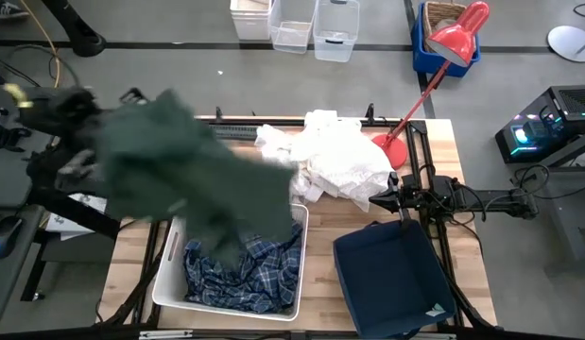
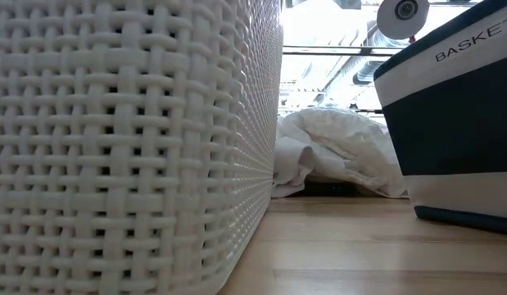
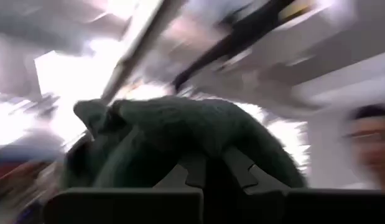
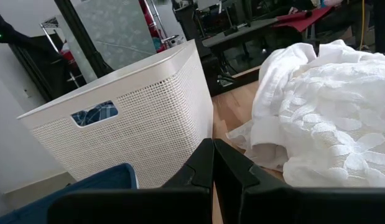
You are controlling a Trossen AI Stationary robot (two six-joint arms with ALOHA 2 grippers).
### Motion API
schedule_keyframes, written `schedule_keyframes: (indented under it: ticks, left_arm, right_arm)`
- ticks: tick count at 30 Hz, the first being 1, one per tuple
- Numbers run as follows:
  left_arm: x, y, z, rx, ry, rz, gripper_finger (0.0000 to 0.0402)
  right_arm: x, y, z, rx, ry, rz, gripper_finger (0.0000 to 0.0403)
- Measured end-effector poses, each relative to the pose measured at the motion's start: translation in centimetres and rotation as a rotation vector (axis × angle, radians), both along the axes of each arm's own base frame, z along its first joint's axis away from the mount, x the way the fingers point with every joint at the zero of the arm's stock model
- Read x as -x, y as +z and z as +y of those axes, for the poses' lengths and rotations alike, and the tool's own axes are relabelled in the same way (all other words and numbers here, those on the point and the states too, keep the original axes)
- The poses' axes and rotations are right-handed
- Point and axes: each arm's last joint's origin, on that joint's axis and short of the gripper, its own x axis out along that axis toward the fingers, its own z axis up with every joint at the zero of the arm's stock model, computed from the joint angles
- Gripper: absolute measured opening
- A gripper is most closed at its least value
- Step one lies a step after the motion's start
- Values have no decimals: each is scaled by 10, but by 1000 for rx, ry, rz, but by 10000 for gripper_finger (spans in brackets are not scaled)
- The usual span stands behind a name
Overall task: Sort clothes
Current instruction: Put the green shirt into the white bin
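My left gripper (image 1: 84,113) is raised at the table's left edge, shut on the dark green garment (image 1: 179,161), which spreads from it toward the white plastic bin (image 1: 169,274). The garment also shows in the left wrist view (image 3: 180,124). The blue-and-white plaid shirt (image 1: 249,269) lies inside the white bin. Several white pieces (image 1: 335,161) lie heaped on the table's far middle and also show in the right wrist view (image 4: 323,93). My right gripper (image 4: 213,163) is shut and empty, between the white heap and the navy fabric bin (image 1: 391,274). My left gripper holds a bunched part of the dark green garment (image 3: 204,146) between its two fingers; the cloth itself covers the fingertips. The garment is lifted off the table and stretches away from the gripper, its lower end (image 1: 240,236) over the white bin's far part.
A red desk lamp (image 1: 434,66) stands at the table's far right corner, its base (image 1: 387,146) beside the white heap. Bare wood shows between the two bins (image 1: 320,274). A person shows at the edge of the left wrist view (image 3: 369,143).
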Motion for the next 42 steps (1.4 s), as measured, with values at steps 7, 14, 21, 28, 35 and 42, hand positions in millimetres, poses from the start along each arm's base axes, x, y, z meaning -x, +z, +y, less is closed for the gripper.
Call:
schedule_keyframes:
  ticks: [7, 14, 21, 28, 35, 42]
  left_arm:
    - [-9, -9, -11, 23, -70, 127, 1]
    - [-48, -45, -9, 95, 214, 517, 1]
    - [-87, -61, -24, 60, 75, 647, 1]
    - [-77, -63, -45, 101, -178, 738, 1]
    - [-55, -70, -57, 203, -293, 926, 1]
    - [-63, -111, -64, 201, -85, 1323, 1]
  right_arm:
    - [0, 0, 0, 0, 0, 0, 0]
    - [0, 0, 0, 0, 0, 0, 0]
    - [0, 0, 0, 0, 0, 0, 0]
    - [0, 0, 0, 0, 0, 0, 0]
    - [0, 0, 0, 0, 0, 0, 0]
    - [0, 0, 0, 0, 0, 0, 0]
